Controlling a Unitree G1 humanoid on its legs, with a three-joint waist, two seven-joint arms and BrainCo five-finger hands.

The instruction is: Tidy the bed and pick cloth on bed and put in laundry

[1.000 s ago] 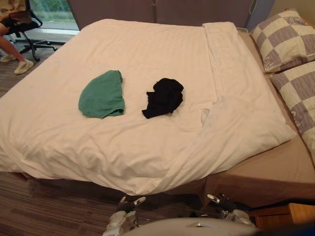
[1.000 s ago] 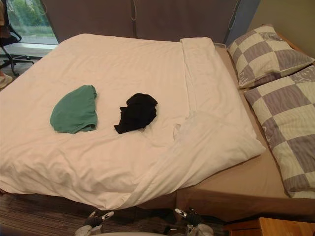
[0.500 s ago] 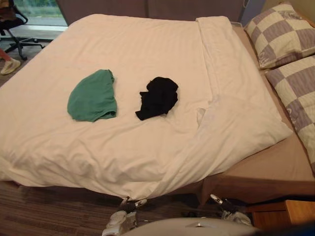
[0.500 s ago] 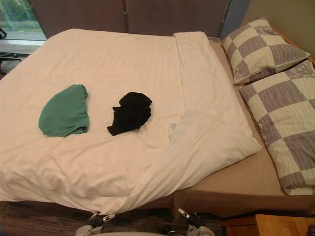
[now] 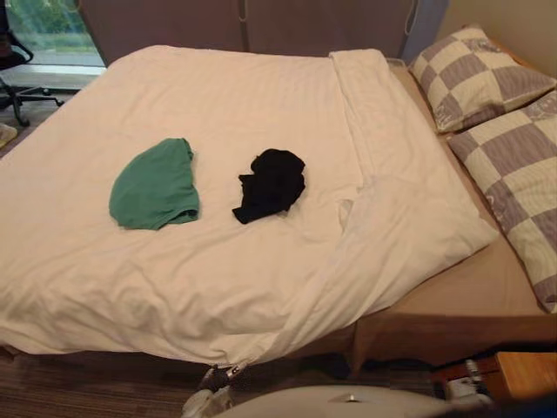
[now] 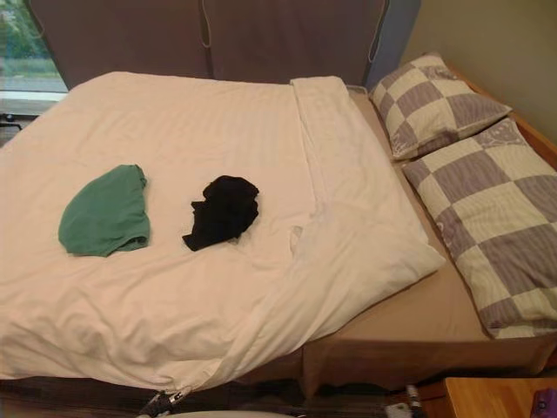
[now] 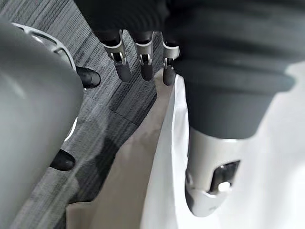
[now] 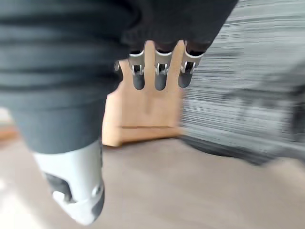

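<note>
Green cloth (image 5: 155, 185) & black cloth (image 5: 271, 183) mid-bed on white duvet (image 5: 218, 287), near but apart, prob. light, soft, floppy, best pinched at bunched folds; L hand (image 7: 141, 64) & R hand (image 8: 159, 76) straight-fingered, empty.

A checked pillow (image 6: 431, 104) in cream and grey-purple lay at the upper right of the frame, and a second checked pillow (image 6: 496, 235) lay just below it, close against it, reaching the right edge. A dark curtain (image 6: 261, 39) ran across the top, with a window (image 5: 48, 26) at the upper left showing greenery. A black office chair (image 5: 12, 54) stood at the left edge. Striped grey carpet (image 5: 87, 387) ran along the bottom left. A wooden cabinet (image 6: 487, 399) sat in the lower right corner, with a small purple thing (image 6: 545, 403) on its top
</note>
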